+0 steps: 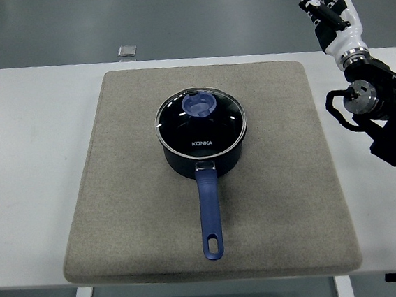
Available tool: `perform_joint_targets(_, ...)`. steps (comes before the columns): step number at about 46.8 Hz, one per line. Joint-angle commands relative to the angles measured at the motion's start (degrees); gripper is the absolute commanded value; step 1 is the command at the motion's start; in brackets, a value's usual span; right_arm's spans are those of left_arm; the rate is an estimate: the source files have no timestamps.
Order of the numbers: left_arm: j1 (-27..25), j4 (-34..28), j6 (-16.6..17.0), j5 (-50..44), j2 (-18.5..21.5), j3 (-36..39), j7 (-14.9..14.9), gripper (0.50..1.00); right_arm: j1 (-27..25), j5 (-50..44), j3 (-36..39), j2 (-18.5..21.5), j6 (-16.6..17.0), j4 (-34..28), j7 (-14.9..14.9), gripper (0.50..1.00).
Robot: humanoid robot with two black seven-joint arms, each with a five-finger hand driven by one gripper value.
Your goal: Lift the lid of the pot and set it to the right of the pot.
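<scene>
Nothing grasped yet, so I read this as the approach step, pre-reach.

Near: the bench (25, 172) carries a grey mat (285, 182). The pot's blue handle (210, 214) points at the near edge, loop end closest to me.

Mid: the pot (204, 155) sits about centre of the mat, upright. The lid (175, 126) is seated on it, rim flush all round as far as I can see, with the blue knob (199, 105) at its centre. The glass is dark, so I can't tell what's in the pot, if anything.

Right of the pot the mat is bare, so that's my drop zone.

Far right: the right robot hand (328, 6) is raised well above and beyond the mat's far right corner, fingers spread wide and pointing level, away from me, holding nothing. It's well apart from the lid. Left arm not in view.

Far: a small square object (127, 51) lies just past the bench's far edge; can't make out what.

Next move as I see it: bring the right robot hand down and left over the knob, close the fingers around it, lift straight up. The knob is small and low, so alignment matters.
</scene>
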Motion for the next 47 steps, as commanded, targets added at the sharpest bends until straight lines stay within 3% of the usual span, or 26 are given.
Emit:
perform_joint_targets(1, 0.0, 0.0, 0.0, -0.01, 0.0, 0.02, 0.0, 1.0, -0.09, 0.0, 0.0, 0.12, -0.01, 0.0, 0.09, 0.905)
perform_joint_targets(47, 0.0, 0.0, 0.0, -0.01, 0.0, 0.02, 0.0, 1.0, 0.44, -1.23, -0.87, -1.55, 0.25, 0.18, 0.0, 0.905)
